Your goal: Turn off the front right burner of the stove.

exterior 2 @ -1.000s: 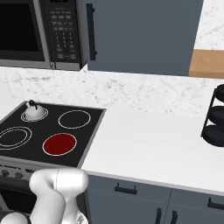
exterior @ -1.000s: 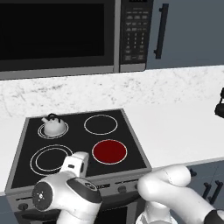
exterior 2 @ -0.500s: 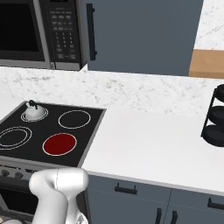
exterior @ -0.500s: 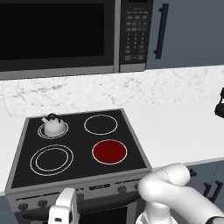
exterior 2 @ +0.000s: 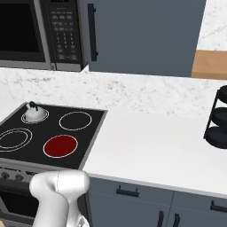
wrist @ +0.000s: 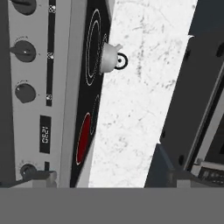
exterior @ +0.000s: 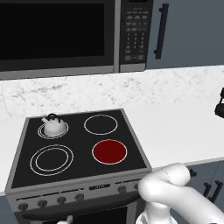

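Stove (exterior: 83, 177) knob markings too small to read.

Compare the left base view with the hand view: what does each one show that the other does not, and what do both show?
Left base view alone: all four rings of the stove, the microwave's control panel, and a dark rack at the right edge.

Hand view alone: the knobs close up and the digits of the small display on the steel panel, seen rolled sideways.

Both: the red front right burner, the kettle on its ring, and the marble backsplash.
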